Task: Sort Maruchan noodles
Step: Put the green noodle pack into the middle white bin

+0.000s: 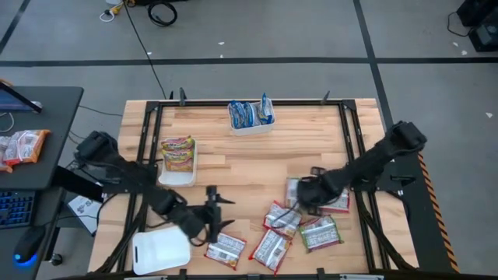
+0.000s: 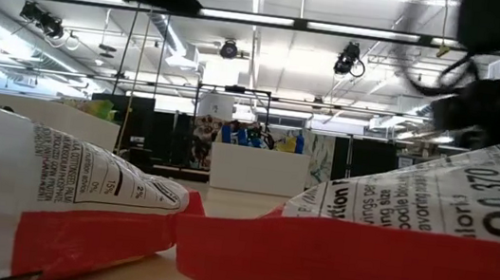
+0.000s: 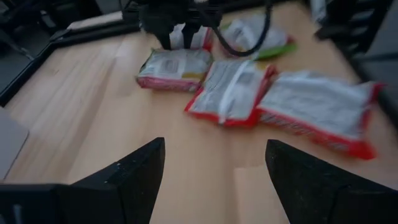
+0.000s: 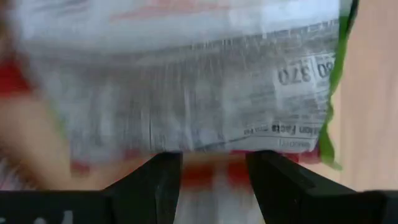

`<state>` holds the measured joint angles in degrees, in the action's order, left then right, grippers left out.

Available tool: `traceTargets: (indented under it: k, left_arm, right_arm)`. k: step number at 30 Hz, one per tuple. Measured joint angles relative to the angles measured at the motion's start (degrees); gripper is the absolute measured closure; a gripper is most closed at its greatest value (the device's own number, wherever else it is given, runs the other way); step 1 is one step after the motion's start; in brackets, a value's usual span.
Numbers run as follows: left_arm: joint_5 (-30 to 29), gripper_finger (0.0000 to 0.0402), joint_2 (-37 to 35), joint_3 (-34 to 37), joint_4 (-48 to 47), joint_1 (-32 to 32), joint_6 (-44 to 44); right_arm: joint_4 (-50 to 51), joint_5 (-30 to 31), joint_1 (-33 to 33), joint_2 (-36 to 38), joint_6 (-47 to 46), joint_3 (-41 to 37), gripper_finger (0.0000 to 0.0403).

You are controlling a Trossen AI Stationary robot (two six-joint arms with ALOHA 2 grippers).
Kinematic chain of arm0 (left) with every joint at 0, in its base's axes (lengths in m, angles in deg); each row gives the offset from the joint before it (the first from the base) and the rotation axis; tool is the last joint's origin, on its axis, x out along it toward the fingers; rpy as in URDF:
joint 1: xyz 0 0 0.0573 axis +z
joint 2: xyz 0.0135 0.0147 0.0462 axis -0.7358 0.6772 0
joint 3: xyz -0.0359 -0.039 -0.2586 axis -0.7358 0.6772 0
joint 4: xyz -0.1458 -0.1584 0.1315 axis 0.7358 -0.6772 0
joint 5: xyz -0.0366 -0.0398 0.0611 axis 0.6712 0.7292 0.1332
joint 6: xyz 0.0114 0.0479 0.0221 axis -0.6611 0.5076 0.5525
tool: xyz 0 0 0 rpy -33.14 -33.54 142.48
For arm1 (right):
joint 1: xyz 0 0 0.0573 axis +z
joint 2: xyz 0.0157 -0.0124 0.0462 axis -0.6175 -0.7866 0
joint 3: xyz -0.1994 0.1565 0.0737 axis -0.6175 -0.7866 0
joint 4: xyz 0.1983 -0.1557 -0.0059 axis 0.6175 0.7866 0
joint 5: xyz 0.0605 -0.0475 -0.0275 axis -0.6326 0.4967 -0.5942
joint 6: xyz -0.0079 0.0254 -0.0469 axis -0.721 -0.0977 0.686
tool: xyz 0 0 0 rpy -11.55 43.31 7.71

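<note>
High view shows the loose noodle packets (image 1: 284, 229) scattered in the lower middle and lower right of the frame, on the wooden surface (image 1: 249, 159). The right hand (image 1: 305, 194) sits at the upper edge of that heap, directly over its top packets, so it is the arm nearer to most of them. The left hand (image 1: 212, 211) hovers lower centre-left, just left of the heap, with its fingers spread wide and nothing between them; the nearest packet to it, a red-edged one (image 1: 226, 249), lies just below and right of it.

In the right wrist view the right hand's fingers (image 4: 158, 180) stand partly apart. A green-edged packet (image 4: 205, 81) fills the frame just beyond the tips, its long side running across the gap, with a red-edged wrapper under it. Whether the fingers already pinch anything cannot be told.

The left wrist view shows five packets ahead of the left hand's parted fingers (image 3: 140, 174), three lying side by side in a row across the frame and two behind them.

Sorted packets sit in trays: blue ones (image 1: 250, 114) at upper centre, yellow ones (image 1: 178, 154) at centre-left. An empty-looking white tray (image 1: 159, 250) lies at lower left. Judging from this, the right hand's move turns on whether it already holds a packet to lift straight up.
</note>
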<state>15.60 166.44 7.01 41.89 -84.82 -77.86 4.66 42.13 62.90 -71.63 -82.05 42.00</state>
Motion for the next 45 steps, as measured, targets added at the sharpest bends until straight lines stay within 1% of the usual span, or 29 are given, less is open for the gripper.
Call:
traceTargets:
  k: [2, 5, 8, 10, 13, 15, 17, 18, 20, 22, 27, 30, 31, 34, 36, 38, 40, 42, 45]
  left_arm:
    - [2.18, 0.012, 1.94, 0.0, 1.62, 2.42, 2.37]
    - [5.5, 0.012, 4.64, 0.0, 3.47, 5.68, 7.52]
    - [6.23, 0.012, 7.21, 0.0, 3.75, 8.02, 15.27]
    - [6.23, 0.012, 8.52, 0.0, 3.28, 9.12, 22.38]
    - [7.34, 0.012, 9.72, 0.0, 3.09, 9.77, 32.3]
    - [7.76, 0.012, 9.9, -0.03, 3.05, 9.55, 33.46]
    - [7.58, 0.012, 10.33, -0.98, 1.62, 8.9, 31.64]
    - [7.22, 0.012, 10.36, -1.9, -0.73, 8.37, 30.31]
    - [6.55, 0.012, 10.52, -4.74, -4.7, 7.28, 27.58]
    - [4.58, 0.012, 11.1, -8.47, -9.3, 6.28, 23.45]
    - [2.23, 0.012, 16.42, -18.91, -23.67, 6.07, 5.62]
    - [0.52, 0.012, 20.92, -22.96, -31.42, 6.19, -1.54]
    - [-0.25, 0.012, 22.28, -23.84, -32.71, 6.17, -3.32]
    - [-2.59, 0.012, 24.92, -24.34, -32.04, 6.1, -5.91]
    - [-2.99, 0.012, 26.3, -24.33, -31.29, 6.09, -8.15]
    - [-2.33, 0.012, 26.27, -24.35, -33.22, 5.9, -11.5]
    - [-1.73, 0.012, 25.22, -24.72, -35.8, 5.16, -13.81]
    - [-3.54, 0.012, 23.12, -24.7, -39.64, 3.81, -16.81]
    - [-7.8, 0.012, 20.67, -23.34, -38.81, 1.39, -21.66]
  right_arm:
    - [-7.29, 2.06, -2.79, -2.67, 7.36, 1.11, 0.022]
    - [-19.32, 3.25, -6.42, -5.92, 19.86, 3.05, 0.022]
    - [-29.18, 3.24, -9.1, -7.51, 30.37, 5.67, 0.022]
    - [-31.08, 3.28, -10.15, -7.63, 34.22, 7.27, 0.022]
    - [-30.83, 3.29, -10.69, -5.8, 36.8, 8.0, 0.022]
    - [-30.32, 3.47, -10.08, -3.52, 36.95, 8.12, 0.022]
    - [-29.0, 3.99, -8.79, -1.19, 36.36, 8.14, 0.022]
    - [-28.49, 4.42, -8.0, -0.12, 35.74, 8.14, 0.022]
    - [-27.91, 5.3, -6.33, 2.33, 34.18, 8.14, 0.022]
    - [-28.0, 7.48, -4.72, 4.59, 32.05, 8.14, 0.022]
    - [-28.14, 15.09, -2.07, 9.32, 27.11, 8.14, 0.022]
    - [-28.57, 19.11, -1.09, 10.29, 24.89, 8.14, 0.022]
    - [-29.28, 20.25, -0.68, 10.3, 24.72, 8.14, 0.022]
    - [-33.09, 24.05, 1.1, 9.28, 25.37, 8.15, 0.022]
    - [-35.76, 24.63, 2.31, 8.44, 28.68, 8.11, 0.022]
    - [-40.2, 22.36, 3.24, 8.19, 34.75, 8.11, 0.0221]
    - [-41.77, 18.57, 3.69, 9.5, 40.0, 8.38, 0.0221]
    - [-43.3, 14.09, 3.75, 11.9, 43.1, 9.32, 0.0221]
    - [-47.16, 6.51, 3.14, 15.92, 46.86, 9.39, 0.0221]
